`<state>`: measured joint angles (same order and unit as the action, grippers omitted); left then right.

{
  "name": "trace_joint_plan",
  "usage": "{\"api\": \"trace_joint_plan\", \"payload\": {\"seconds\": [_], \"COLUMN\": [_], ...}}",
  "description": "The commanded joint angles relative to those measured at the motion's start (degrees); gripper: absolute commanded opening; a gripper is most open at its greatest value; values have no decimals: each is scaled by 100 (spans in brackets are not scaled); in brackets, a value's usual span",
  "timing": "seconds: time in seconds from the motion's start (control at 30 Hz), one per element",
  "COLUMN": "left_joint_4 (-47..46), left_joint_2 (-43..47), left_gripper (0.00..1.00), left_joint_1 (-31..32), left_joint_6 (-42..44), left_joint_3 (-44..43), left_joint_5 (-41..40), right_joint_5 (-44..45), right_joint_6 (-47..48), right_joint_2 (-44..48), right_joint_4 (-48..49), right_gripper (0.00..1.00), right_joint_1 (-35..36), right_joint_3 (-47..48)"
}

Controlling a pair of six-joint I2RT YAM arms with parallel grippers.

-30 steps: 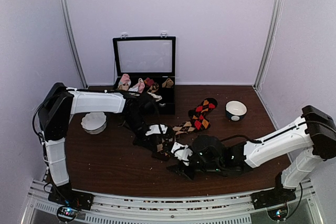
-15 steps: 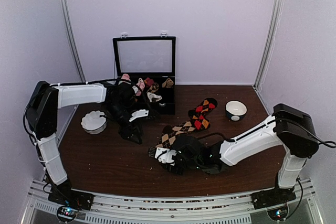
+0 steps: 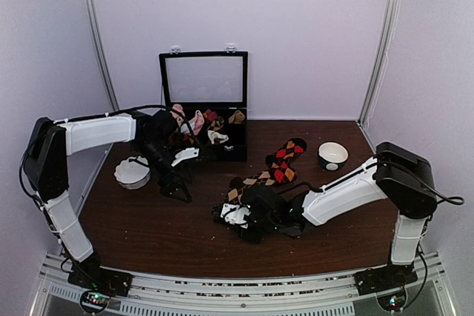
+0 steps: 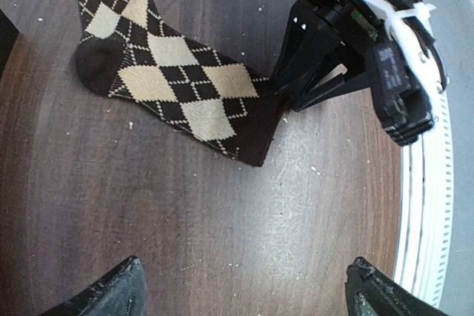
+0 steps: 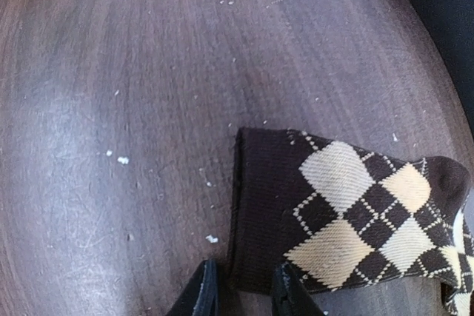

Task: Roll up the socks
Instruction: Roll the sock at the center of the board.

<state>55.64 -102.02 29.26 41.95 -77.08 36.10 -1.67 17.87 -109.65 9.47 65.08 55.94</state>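
A black sock with tan diamonds [image 3: 248, 183] lies flat on the brown table, with its cuff [image 5: 270, 212] toward the near edge. My right gripper [image 3: 231, 214] sits low at that cuff. Its fingertips [image 5: 198, 295] stand narrowly apart and straddle the cuff's corner [image 5: 244, 295], with dark knit between them. My left gripper [image 3: 175, 185] hovers to the sock's left with its jaws wide open and only bare wood between them [image 4: 241, 294]. The same sock [image 4: 163, 72] shows beyond it. A second black sock with red and orange diamonds [image 3: 286, 158] lies further back, toward the right.
An open black case [image 3: 204, 79] with pink, white and other sock bundles stands at the back. A white scalloped dish [image 3: 132, 172] sits at the left and a dark bowl with a white inside [image 3: 332, 155] at the right. The table's near edge rail [image 4: 426, 205] is close.
My left gripper opened, let go of the tan sock and drew back to the left. My right gripper slid left to the sock's cuff and its jaws narrowed.
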Motion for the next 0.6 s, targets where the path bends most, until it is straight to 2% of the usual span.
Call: {"api": "trace_joint_plan", "payload": {"seconds": [0.0,0.07,0.23,0.3,0.33,0.57], "left_joint_4": [107,109,110,105,-1,-857], "left_joint_2": [255,297,374,405,455,579], "left_gripper": [96,96,96,96,96,92], "left_joint_1": [-28,-29,-30,-24,17,641], "left_joint_6": [198,227,344,417,474,542], "left_joint_3": [64,91,210,283,406,999], "left_joint_5": [41,17,18,49,40,-561], "right_joint_5": [-136,-152,-271,-385,-625,-2575], "right_joint_6": [-200,-270,-514,-786,-1360,-3735], "right_joint_2": [-196,-310,-470,-422,-275,-44], "right_joint_4": [-341,-423,-715,-761,-786,-42], "right_gripper": [24,19,0,0,0,0], "right_joint_1": [-40,-63,-117,-165,-269,-831], "right_joint_3": [110,209,426,431,439,251]}}
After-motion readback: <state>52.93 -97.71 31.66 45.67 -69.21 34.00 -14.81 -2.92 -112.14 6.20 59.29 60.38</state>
